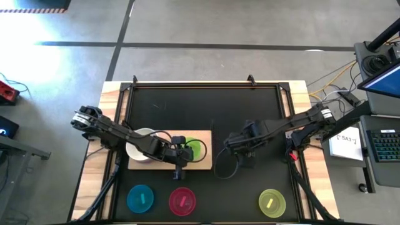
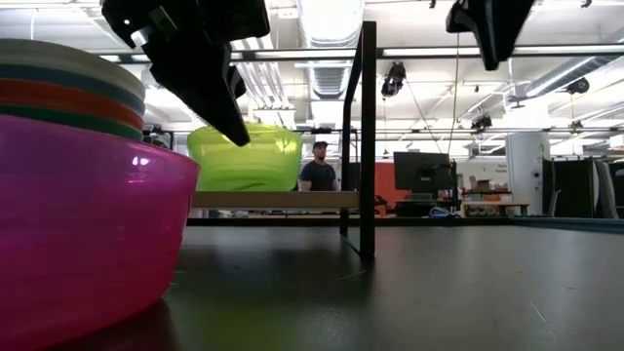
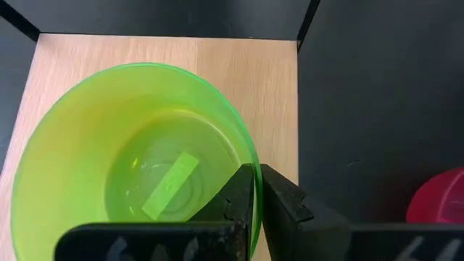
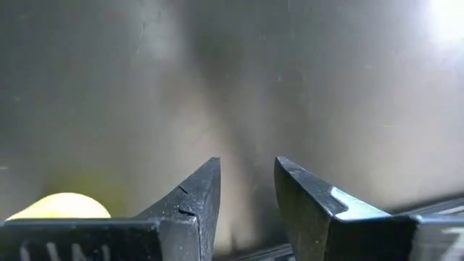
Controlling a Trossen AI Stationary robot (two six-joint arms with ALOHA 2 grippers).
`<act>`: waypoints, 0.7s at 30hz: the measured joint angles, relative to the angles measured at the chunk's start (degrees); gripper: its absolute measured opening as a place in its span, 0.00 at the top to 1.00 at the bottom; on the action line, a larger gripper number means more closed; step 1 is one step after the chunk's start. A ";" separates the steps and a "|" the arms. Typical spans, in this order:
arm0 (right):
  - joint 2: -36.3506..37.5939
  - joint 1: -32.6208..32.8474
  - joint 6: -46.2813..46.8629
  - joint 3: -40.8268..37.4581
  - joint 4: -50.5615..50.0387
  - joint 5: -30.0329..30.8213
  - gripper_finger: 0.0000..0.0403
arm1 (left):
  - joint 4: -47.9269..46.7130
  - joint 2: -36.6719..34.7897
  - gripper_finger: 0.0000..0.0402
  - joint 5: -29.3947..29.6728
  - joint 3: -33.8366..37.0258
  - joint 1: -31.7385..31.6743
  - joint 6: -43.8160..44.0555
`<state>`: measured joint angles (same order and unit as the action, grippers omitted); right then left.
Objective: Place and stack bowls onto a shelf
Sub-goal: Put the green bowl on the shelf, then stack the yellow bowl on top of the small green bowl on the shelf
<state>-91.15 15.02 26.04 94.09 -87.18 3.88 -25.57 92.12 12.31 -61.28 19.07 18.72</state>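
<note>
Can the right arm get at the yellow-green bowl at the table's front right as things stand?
Probably yes. The right pincer hangs open and empty over bare tabletop, and the yellow-green bowl sits alone, open side up, on that arm's side. The left pincer is busy at the shelf.

On the counter the shelf carries two things — a stack of bowls at its left end, a single bowl at its right. Three more bowls sit in front — well apart.
</note>
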 joint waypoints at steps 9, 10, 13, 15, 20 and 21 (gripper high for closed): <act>0.02 4.17 6.63 -2.37 1.43 -2.62 0.67 | -4.05 0.00 0.76 -1.40 -3.96 0.00 -0.14; 0.02 4.74 7.90 -2.37 1.45 -2.62 0.66 | -5.14 0.00 0.73 -1.40 -4.76 0.00 -0.13; 0.02 6.90 12.88 -2.37 1.72 -2.86 0.66 | -8.54 0.00 0.67 -1.41 -7.36 0.00 -0.11; 0.02 8.83 16.87 -2.37 2.07 -2.95 0.66 | -9.40 0.00 0.65 -1.39 -9.14 0.00 0.04; 0.02 14.89 30.42 -2.37 2.81 -2.85 0.66 | -10.84 0.41 0.64 -1.39 -13.25 0.31 0.14; 0.02 16.28 33.65 -2.38 3.32 -2.82 0.66 | -11.17 0.46 0.64 -1.39 -14.06 0.43 -0.04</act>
<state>-91.13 31.29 59.69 91.70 -83.86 1.06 -36.74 92.58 10.92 -75.34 19.50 18.68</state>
